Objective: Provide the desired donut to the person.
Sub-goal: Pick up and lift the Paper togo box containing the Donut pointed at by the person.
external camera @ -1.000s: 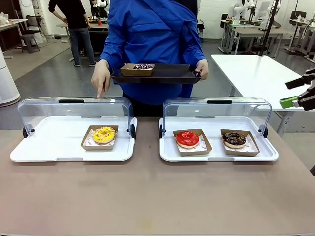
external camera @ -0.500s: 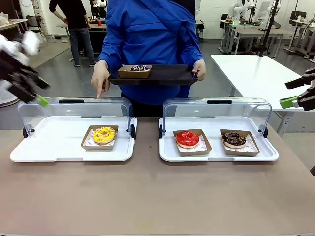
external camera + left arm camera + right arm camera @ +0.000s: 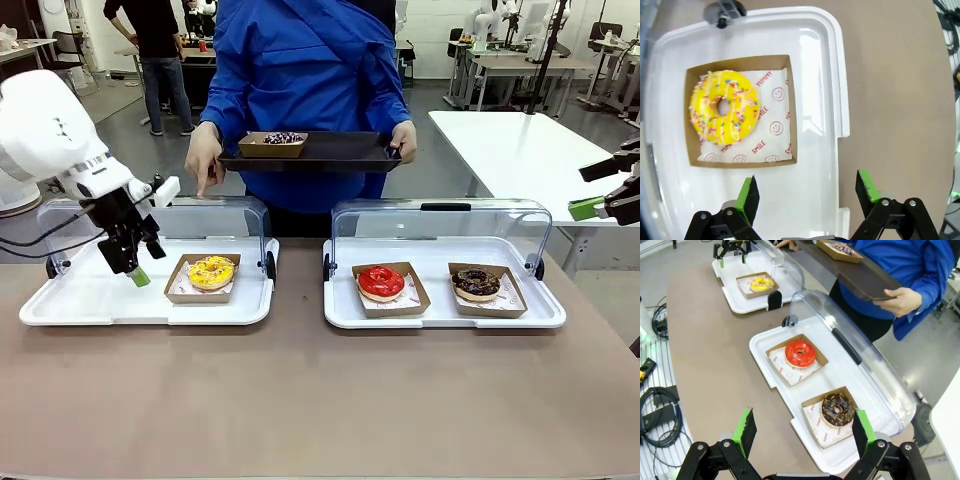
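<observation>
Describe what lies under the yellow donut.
The yellow donut rests on white smiley-printed paper lining a brown cardboard box, which sits on the white tray. The paper directly beneath the donut is covered, so its print there cannot be seen.

The left hand (image 3: 137, 274) has swung down beside the yellow donut (image 3: 211, 272).

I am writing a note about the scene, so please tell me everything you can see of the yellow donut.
The yellow donut is a ring with glossy yellow icing, thin white stripes and coloured sprinkles. It looks whole and lies flat on white paper with red smileys, inside a shallow brown cardboard box. The box sits in the left white tray, whose clear lid is open. The left hand hangs open beside the box, apart from it.
</observation>
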Motion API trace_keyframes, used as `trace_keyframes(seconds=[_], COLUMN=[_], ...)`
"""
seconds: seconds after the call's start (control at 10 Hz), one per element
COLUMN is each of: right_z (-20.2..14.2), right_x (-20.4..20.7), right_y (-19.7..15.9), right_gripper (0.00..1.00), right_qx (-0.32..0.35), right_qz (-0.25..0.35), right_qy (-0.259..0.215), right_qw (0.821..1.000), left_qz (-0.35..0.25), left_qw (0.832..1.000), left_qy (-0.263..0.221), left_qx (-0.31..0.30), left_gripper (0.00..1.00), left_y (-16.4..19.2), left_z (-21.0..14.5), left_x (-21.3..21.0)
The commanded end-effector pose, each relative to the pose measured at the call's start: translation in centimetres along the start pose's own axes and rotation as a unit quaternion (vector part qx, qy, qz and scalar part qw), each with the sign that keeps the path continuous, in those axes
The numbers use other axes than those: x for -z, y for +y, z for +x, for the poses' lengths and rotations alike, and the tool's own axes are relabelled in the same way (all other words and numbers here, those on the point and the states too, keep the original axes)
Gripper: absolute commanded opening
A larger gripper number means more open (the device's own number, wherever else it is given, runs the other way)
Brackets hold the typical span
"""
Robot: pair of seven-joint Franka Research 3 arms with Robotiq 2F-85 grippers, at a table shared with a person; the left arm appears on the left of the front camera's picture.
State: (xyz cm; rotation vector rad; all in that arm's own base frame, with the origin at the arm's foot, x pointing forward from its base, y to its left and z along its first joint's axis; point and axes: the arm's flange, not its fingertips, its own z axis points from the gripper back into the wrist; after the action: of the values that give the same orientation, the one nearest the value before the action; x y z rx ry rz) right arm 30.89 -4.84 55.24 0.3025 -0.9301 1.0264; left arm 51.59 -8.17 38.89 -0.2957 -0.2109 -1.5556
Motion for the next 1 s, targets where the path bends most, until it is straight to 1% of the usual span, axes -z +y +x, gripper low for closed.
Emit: trace_keyframes(seconds=[0.0,0.2,0.3,0.4,0.5,0.8,0.9], right_z=[-0.1,-0.1,-0.1,-0.1,-0.1,-0.1,-0.1], right_x=[0.3,0.3,0.3,0.3,0.3,0.3,0.3], right_y=[0.0,0.0,0.0,0.0,0.0,0.0,0.0], right_gripper=[1.00,1.00,1.00,1.00,1.00,1.00,1.00], right_qx=[-0.004,-0.004,-0.004,-0.004,-0.004,-0.004,-0.004], right_qz=[0.007,0.007,0.007,0.007,0.007,0.007,0.007], right_qy=[-0.009,-0.009,-0.009,-0.009,-0.009,-0.009,-0.009], right_qw=[1.000,1.000,1.000,1.000,1.000,1.000,1.000], left_qz=[0.004,0.007,0.002,0.002,0.008,0.053,0.081], left_qw=[0.999,0.999,0.999,0.999,1.000,0.998,0.996], left_qy=[0.007,0.022,0.021,0.014,0.013,0.033,0.039], left_qx=[0.041,0.047,0.048,0.042,0.018,-0.002,-0.006], left_gripper=[1.00,1.00,1.00,1.00,1.00,1.00,1.00], left_y=[2.2,2.0,1.6,1.1,0.6,-0.7,-1.2], left_z=[-0.6,0.0,0.3,0.4,0.5,0.8,1.2], left_x=[0.2,1.0,1.4,1.8,2.2,2.7,3.1])
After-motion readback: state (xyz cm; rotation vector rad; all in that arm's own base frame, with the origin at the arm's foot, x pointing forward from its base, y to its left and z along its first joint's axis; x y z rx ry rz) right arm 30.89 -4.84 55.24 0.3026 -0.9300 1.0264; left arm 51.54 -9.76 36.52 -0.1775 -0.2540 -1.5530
